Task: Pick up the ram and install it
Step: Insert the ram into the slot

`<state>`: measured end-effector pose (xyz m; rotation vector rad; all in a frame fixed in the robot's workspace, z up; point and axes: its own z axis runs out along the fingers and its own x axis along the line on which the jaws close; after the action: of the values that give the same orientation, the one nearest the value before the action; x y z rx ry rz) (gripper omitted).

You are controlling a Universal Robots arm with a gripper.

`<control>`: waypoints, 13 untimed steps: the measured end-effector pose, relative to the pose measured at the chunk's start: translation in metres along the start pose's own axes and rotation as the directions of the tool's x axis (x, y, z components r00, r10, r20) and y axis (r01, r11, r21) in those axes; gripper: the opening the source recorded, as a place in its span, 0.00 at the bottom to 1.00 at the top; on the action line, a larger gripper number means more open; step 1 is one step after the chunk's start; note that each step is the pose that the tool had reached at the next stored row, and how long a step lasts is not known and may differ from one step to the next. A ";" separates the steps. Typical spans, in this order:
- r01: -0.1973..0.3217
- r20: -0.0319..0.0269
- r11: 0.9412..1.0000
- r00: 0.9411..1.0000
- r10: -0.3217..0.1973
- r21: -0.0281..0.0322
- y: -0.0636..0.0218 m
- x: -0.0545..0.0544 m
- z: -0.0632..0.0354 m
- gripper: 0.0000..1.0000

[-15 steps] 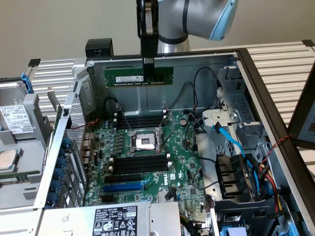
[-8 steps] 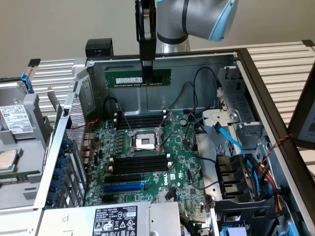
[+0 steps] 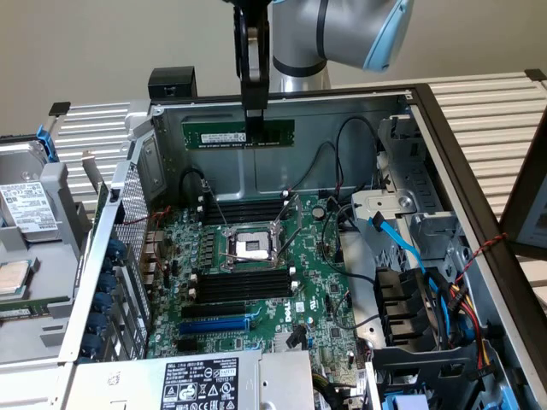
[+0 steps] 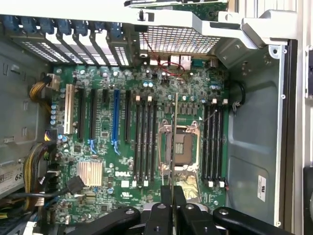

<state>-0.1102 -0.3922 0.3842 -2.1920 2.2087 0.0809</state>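
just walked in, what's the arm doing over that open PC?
The arm's pincer is shut on the ram, holding the stick level by its top edge, in the air over the open computer case. From the wrist view the stick appears edge-on, roughly over the CPU socket on the motherboard. The black memory slots on either side of the socket look empty, so the ram is picked up but not yet seated.

Plain beige wall (image 3: 94,43), white slatted tabletop (image 3: 487,111), soft even light
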 end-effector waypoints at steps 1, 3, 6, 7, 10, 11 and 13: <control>0.000 0.000 1.000 1.000 0.000 0.000 0.0004 0.002 0.0016 0.14; -0.001 0.000 1.000 1.000 0.001 0.000 0.0015 0.005 0.0052 0.14; -0.003 0.000 1.000 1.000 0.003 0.000 0.0022 0.012 0.0103 0.14; -0.004 0.000 1.000 1.000 0.004 0.000 0.0021 0.014 0.0120 0.14; -0.007 0.000 1.000 1.000 0.007 0.001 0.0020 0.019 0.0171 0.14; -0.008 0.000 1.000 1.000 0.008 0.001 0.0020 0.021 0.0189 0.14; -0.009 0.000 1.000 1.000 0.009 0.001 0.0017 0.022 0.0225 0.14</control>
<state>-0.1124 -0.4127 0.3605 -2.1813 2.2186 0.0807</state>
